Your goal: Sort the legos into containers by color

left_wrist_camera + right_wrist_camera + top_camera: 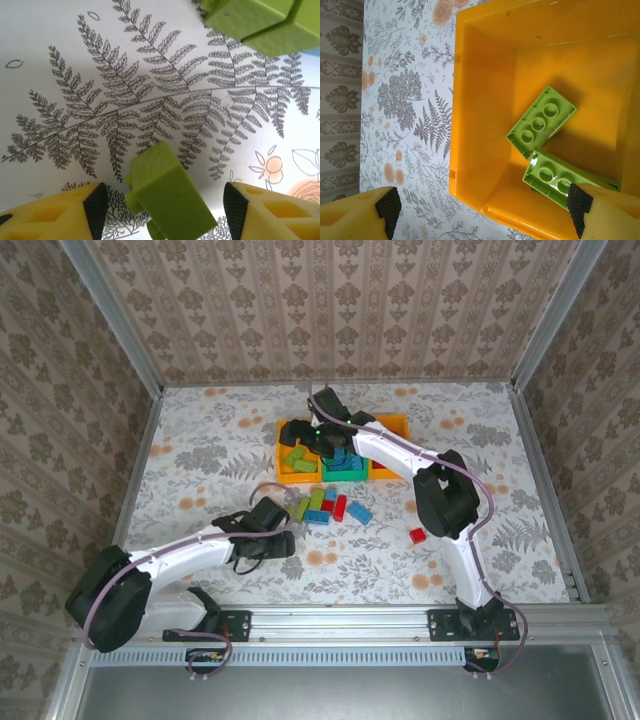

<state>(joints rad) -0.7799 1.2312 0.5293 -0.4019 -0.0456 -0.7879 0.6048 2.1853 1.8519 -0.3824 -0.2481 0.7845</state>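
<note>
- Orange-yellow bin (480, 100) holds two lime bricks (542, 122); the right gripper (484, 210) hovers above it, fingers apart, empty.
- Left gripper (165, 205): fingers apart, straddling a loose lime brick (167, 195) on the table (75, 75), not touching it.
- Likely step: picking up lime. Next: close squarely, lift, carry to that bin.

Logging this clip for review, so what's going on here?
A lego color sort is under way. The left hand is open with a lime green brick between its fingers, not clamped. The right hand hangs open over an orange-yellow bin that holds two lime bricks. Loose bricks of several colors lie on the table.
</note>
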